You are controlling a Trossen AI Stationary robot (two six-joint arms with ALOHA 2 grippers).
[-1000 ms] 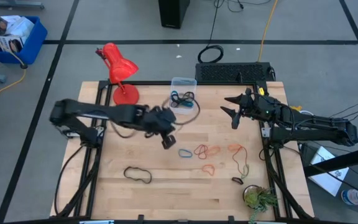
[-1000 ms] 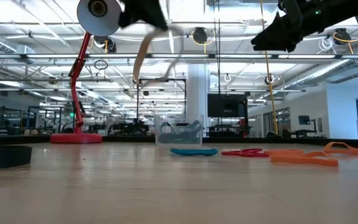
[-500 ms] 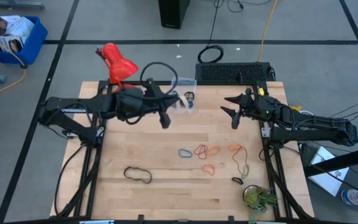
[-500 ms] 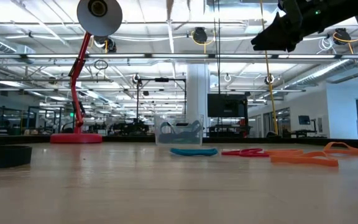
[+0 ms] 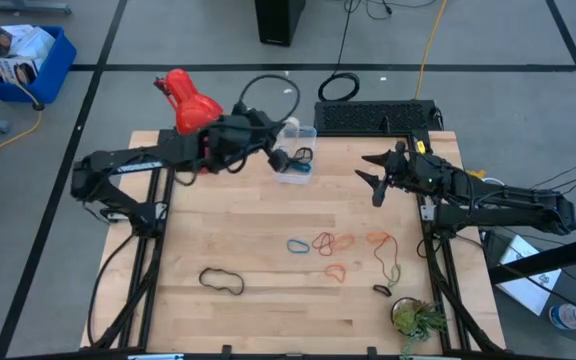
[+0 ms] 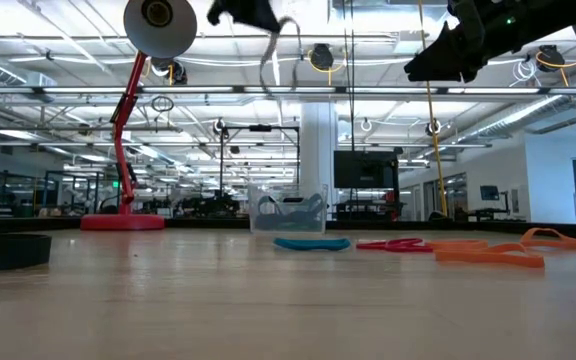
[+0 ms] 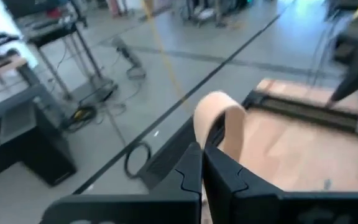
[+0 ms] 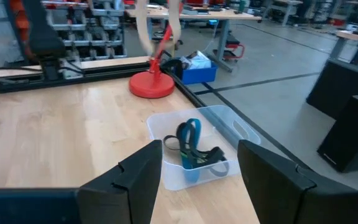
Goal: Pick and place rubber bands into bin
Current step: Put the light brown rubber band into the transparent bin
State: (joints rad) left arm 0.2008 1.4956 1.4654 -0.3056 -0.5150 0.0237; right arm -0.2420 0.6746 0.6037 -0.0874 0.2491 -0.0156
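My left gripper [image 5: 271,137] is high above the table's far side, next to the clear bin [image 5: 295,152], and is shut on a wide tan rubber band [image 7: 219,121]. The band's loop also shows in the high view [image 5: 268,82] and the low view [image 6: 276,45]. The bin stands on the table and holds blue and black bands [image 8: 191,146]. My right gripper [image 5: 373,182] hangs open and empty above the table's right side. Blue [image 5: 298,245], red [image 5: 322,241], orange [image 5: 378,238], olive [image 5: 392,264] and black [image 5: 221,282] bands lie flat on the table. My left gripper pinches the tan band between its two shut fingers at one spot of the loop [image 7: 205,142]. The rest of the loop arches out past the fingertips. The band is lifted clear of the table and the bin, slack.
A red desk lamp [image 5: 193,115] stands at the table's far left, close behind my left arm. A small plant [image 5: 416,320] sits at the near right corner. A dark keyboard-like panel [image 5: 376,116] lies beyond the far edge. Bare wood lies between the bin and the loose bands.
My left gripper has carried the tan band from the table's middle toward the far edge and up, to beside the bin, turning as it went. It has stayed shut on the band, whose loop now swings higher. My right arm has kept still.
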